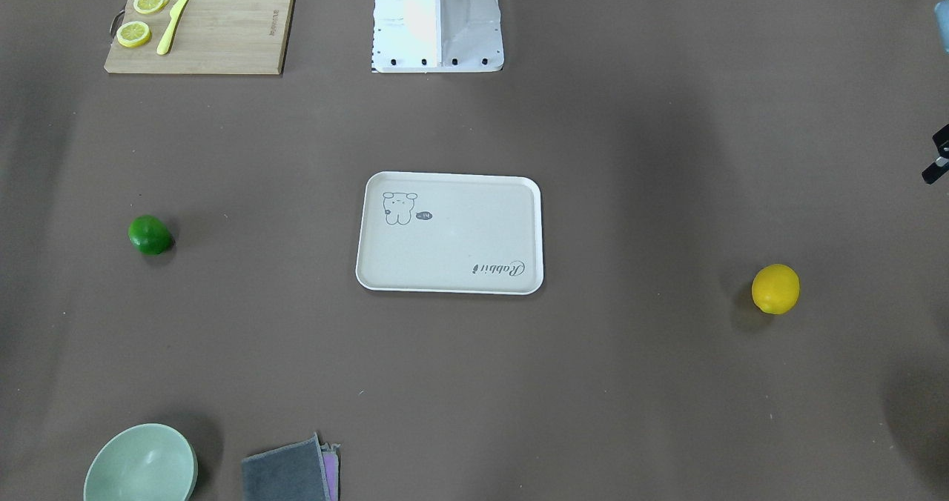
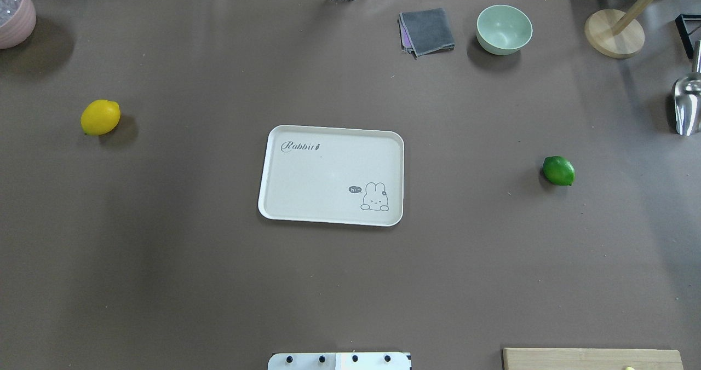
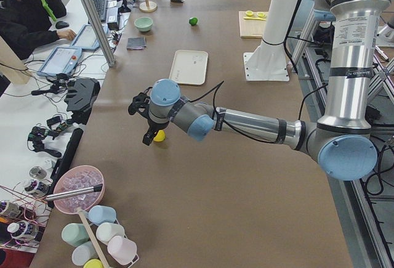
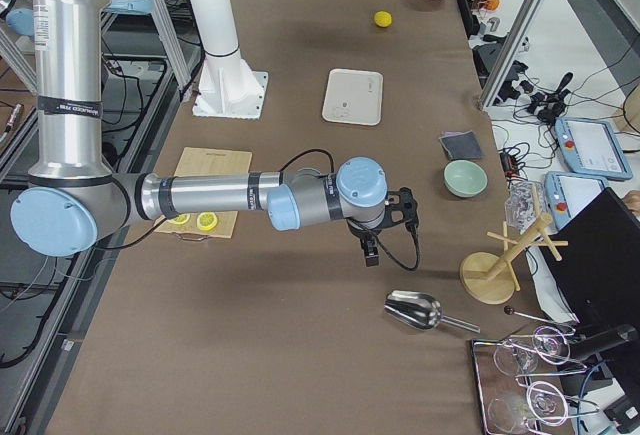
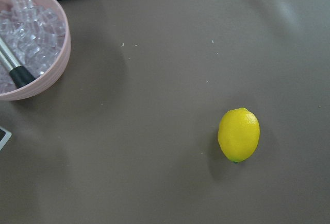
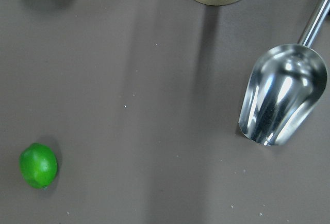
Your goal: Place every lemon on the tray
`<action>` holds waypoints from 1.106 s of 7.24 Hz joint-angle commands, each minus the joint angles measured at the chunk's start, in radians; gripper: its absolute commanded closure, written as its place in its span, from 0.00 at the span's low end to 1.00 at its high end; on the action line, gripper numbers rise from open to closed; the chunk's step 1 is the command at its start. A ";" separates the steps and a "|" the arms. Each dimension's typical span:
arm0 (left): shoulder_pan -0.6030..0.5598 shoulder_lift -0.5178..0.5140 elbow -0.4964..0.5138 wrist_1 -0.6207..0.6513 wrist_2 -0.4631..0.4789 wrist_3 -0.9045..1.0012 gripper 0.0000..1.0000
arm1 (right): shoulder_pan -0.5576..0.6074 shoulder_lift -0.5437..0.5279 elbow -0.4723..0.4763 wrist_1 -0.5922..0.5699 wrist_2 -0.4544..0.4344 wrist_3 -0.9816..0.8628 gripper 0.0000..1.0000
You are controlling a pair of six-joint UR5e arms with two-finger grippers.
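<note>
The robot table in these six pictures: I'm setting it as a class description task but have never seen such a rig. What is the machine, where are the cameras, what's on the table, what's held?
The machine is two arms, each ending in a two-finger gripper. Two cameras look down on the table, from behind and in front of the robot; two watch from the table's ends; one rides each wrist. The left gripper hangs near the yellow lemon; the right gripper hangs near a metal scoop. The green lemon lies across the cream tray from the yellow one. Neither lemon is held. Also there: cutting board, bowl, cloth.
</note>
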 commanded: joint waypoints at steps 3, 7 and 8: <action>0.240 -0.126 0.239 -0.428 0.186 -0.332 0.02 | -0.135 0.043 -0.052 0.202 -0.026 0.283 0.00; 0.411 -0.206 0.384 -0.536 0.316 -0.398 0.02 | -0.273 0.171 -0.126 0.259 -0.112 0.488 0.00; 0.420 -0.206 0.402 -0.538 0.314 -0.398 0.02 | -0.322 0.197 -0.127 0.259 -0.165 0.560 0.00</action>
